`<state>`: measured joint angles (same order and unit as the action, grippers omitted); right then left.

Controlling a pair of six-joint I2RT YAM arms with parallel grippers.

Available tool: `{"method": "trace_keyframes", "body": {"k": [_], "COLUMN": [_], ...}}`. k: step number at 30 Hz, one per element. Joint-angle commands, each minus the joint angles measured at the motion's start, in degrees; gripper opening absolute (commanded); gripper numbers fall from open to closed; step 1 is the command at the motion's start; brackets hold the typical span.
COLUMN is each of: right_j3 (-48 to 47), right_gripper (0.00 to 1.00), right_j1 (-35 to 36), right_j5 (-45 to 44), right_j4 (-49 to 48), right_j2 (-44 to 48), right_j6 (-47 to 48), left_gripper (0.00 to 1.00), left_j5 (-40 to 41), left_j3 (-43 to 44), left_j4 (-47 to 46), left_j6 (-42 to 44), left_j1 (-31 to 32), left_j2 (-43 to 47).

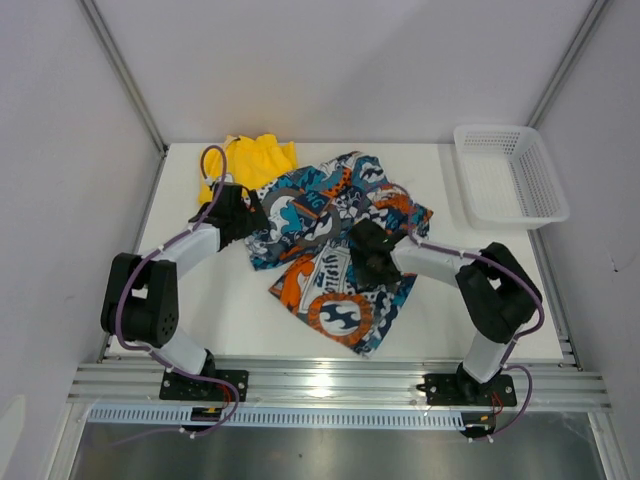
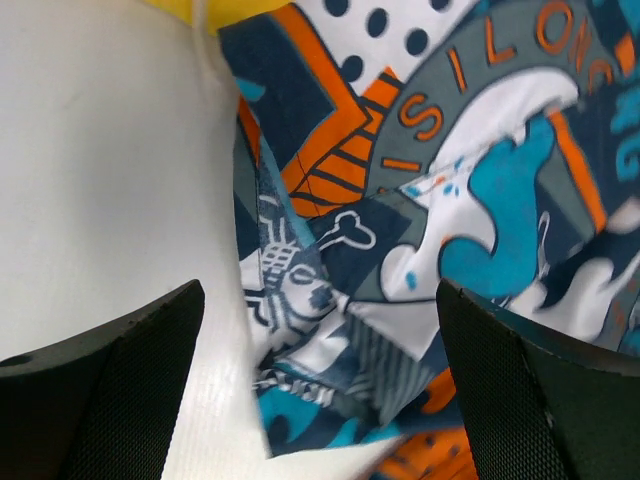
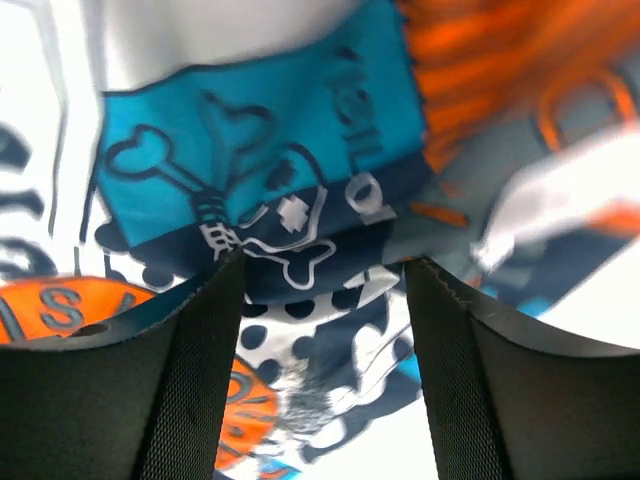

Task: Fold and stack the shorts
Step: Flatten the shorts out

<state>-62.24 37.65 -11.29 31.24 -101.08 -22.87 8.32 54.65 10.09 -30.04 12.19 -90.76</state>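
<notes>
The white basket [image 1: 511, 176] sits at the surface's [image 1: 230, 310] far right corner, well apart from both shorts, which lie outside it. The print shorts [image 1: 335, 250] are spread mid-surface, their far-left edge overlapping the yellow shorts [image 1: 255, 160]. The left gripper [image 2: 320, 330] is low over the print pair's left edge, jaws wide apart. The right gripper [image 3: 325, 300] has a ridge of print cloth between its jaws, which stand apart; whether they pinch it I cannot tell.
</notes>
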Motion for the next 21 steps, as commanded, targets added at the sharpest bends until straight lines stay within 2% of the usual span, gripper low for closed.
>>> {"method": "trace_keyframes", "body": {"k": [1, 3, 5, 8, 11, 13, 16, 18, 21], "right_j3": [3.17, 2.31, 0.46, -5.95, -13.07, -18.96, -22.57, -23.02, -23.19], "right_gripper": [0.66, 0.63, 0.64, 0.67, 0.66, 0.66, 0.67, 0.67, 0.66], "right_j1": [9.79, 17.61, 25.06, 27.22, 20.03, 12.65, 4.32, 1.04, -3.63], "right_j5": [3.62, 7.31, 15.22, 16.65, 15.43, 14.11, 13.84, 13.57, 14.79], "right_j4": [6.72, 9.26, 11.73, 15.07, 15.95, 16.39, 11.76, 7.28, 3.05], "right_j2": [1.84, 2.9, 3.6, 7.62, 11.33, 10.82, 7.92, 4.16, -0.77], "right_j6": [-3.31, -3.76, -2.62, -0.6, 1.51, 2.74, 3.1, 2.31, 0.99], "left_gripper": [0.98, 0.98, 0.98, 0.98, 0.98, 0.97, 0.97, 0.97, 0.95], "left_j5": [-1.64, -1.64, -1.81, -2.34, -3.48, -5.76, -7.52, -7.88, -13.05], "left_j3": [-0.86, -0.86, -0.69, -0.78, 0.53, 1.24, 6.85, 10.45, 16.26], "left_j4": [-4.11, -4.2, -4.11, -4.81, -5.43, -6.48, -5.35, -5.34, -5.78], "left_j6": [-1.16, -0.98, -1.07, -1.24, -1.42, -1.25, -1.07, -0.98, -1.07], "left_j1": [-3.04, -4.27, -5.06, -5.86, -6.12, -6.12, -6.03, -6.03, -5.68], "left_j2": [0.93, 1.29, 1.55, 1.73, 1.9, 1.82, -0.9, -4.49, -8.98]}}
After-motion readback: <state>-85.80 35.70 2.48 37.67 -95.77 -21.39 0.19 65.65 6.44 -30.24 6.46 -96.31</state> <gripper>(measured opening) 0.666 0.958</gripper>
